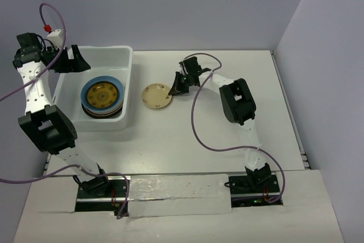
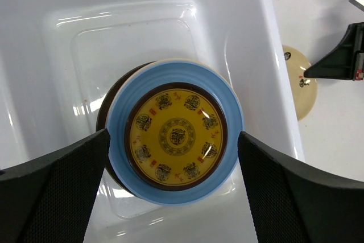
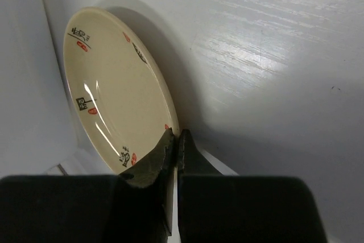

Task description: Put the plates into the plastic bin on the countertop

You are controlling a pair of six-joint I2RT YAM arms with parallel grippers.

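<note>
A stack of plates (image 1: 102,96) lies in the white plastic bin (image 1: 96,51), topped by a dark gold-patterned plate (image 2: 177,136) resting on a blue plate (image 2: 234,119). My left gripper (image 2: 173,140) hangs open above the stack, with nothing between its fingers (image 2: 68,186). A small cream plate (image 1: 154,96) with red and black marks sits on the countertop (image 1: 227,129) just right of the bin. My right gripper (image 3: 175,135) is shut on the right rim of the cream plate (image 3: 114,83), its tips pinching the edge. The right gripper (image 1: 172,89) reaches it from the right.
Pale lilac walls (image 1: 170,9) close in the countertop at the back and sides. The bin's right wall (image 2: 273,83) stands between the stack and the cream plate (image 2: 297,86). Purple cables (image 1: 196,118) loop over the table by the right arm.
</note>
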